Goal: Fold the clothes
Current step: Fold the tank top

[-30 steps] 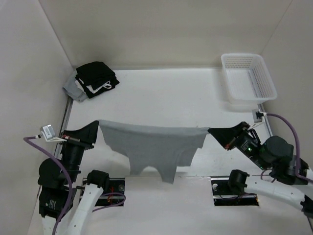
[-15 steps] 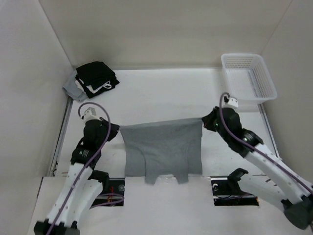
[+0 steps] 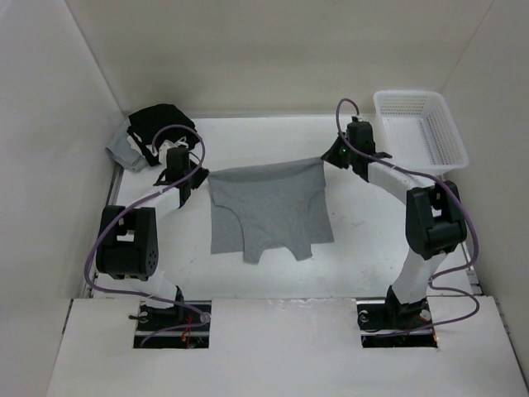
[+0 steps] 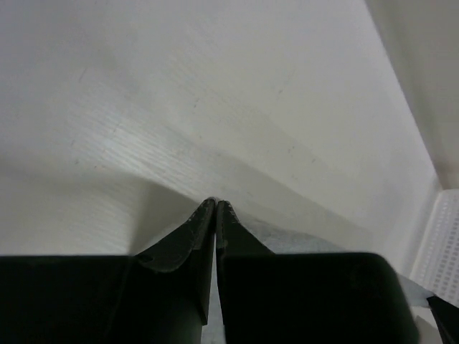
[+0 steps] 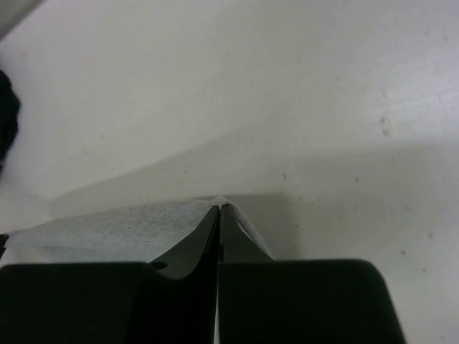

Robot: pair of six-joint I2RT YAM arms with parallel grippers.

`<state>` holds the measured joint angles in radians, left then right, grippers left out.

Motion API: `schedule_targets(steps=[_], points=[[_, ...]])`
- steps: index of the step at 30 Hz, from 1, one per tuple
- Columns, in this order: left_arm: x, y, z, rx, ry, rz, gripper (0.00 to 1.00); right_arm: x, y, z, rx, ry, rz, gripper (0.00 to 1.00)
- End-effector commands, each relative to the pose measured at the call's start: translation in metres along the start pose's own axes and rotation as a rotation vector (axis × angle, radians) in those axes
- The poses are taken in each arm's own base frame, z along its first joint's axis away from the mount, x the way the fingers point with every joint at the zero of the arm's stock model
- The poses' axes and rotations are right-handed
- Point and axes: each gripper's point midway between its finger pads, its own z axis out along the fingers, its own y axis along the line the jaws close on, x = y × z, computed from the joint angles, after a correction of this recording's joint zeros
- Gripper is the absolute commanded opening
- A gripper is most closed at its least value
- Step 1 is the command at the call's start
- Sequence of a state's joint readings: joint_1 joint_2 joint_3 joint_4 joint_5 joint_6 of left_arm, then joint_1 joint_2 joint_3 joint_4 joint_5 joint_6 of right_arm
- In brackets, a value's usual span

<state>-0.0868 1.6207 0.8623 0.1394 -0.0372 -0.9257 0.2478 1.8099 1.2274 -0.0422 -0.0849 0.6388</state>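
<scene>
The clothes (image 3: 269,207), a plain mid-grey shorts-like garment, is stretched between both arms at the far middle of the table. Its two short leg tabs point toward the near side. My left gripper (image 3: 201,176) is shut on its far left corner and my right gripper (image 3: 325,160) is shut on its far right corner. In the left wrist view the jaws (image 4: 216,203) are pressed together, with grey cloth (image 4: 301,240) showing just to their right. In the right wrist view the gripper (image 5: 219,208) pinches a peak of the cloth (image 5: 122,229), which spreads out to the left.
A pile of black garments (image 3: 161,131) with a pale grey one under it lies at the far left corner. A white mesh basket (image 3: 421,132) stands at the far right, its edge visible as the basket (image 4: 445,240) in the left wrist view. White walls enclose the table.
Both arms have reached far forward, carrying the garment from over the near edge to the far middle of the table. The grippers have drawn closer together and the cloth now lies lower.
</scene>
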Motion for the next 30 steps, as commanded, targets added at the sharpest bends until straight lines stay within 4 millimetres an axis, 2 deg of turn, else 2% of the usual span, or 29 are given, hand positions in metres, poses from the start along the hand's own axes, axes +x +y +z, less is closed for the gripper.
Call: schedule_targets(steps=[1,3,6,9,10,13,17,21,25,30], points=[[-0.054,-0.073,-0.017,0.208,-0.152,-0.025,0.02,-0.054,0.042,-0.008,-0.131,-0.12,-0.034,0.0],[-0.055,-0.082,-0.026,0.233,-0.164,-0.011,0.02,-0.055,0.043,-0.012,-0.139,-0.124,-0.033,0.0],[-0.04,-0.077,-0.044,0.25,-0.159,0.006,0.02,-0.038,0.033,-0.025,-0.127,-0.119,-0.03,0.01],[-0.017,-0.057,-0.067,0.267,-0.164,0.009,0.03,-0.007,0.013,-0.041,-0.112,-0.111,-0.004,0.01],[-0.011,-0.05,-0.074,0.27,-0.162,0.01,0.03,0.0,0.012,-0.048,-0.119,-0.115,-0.001,0.01],[0.011,-0.029,-0.108,0.307,-0.153,-0.004,0.03,0.024,0.0,-0.077,-0.111,-0.144,0.012,0.01],[0.043,-0.004,-0.145,0.325,-0.109,0.018,0.03,0.045,-0.012,-0.106,-0.099,-0.161,0.016,0.01],[0.066,0.026,-0.159,0.292,-0.065,0.035,0.04,0.071,-0.03,-0.116,-0.052,-0.127,0.017,0.01],[0.093,0.057,-0.162,0.248,-0.002,0.037,0.04,0.098,-0.053,-0.115,0.0,-0.075,0.028,0.02],[0.128,0.083,-0.166,0.212,0.087,0.03,0.03,0.114,-0.075,-0.115,0.058,-0.044,0.09,0.01]])
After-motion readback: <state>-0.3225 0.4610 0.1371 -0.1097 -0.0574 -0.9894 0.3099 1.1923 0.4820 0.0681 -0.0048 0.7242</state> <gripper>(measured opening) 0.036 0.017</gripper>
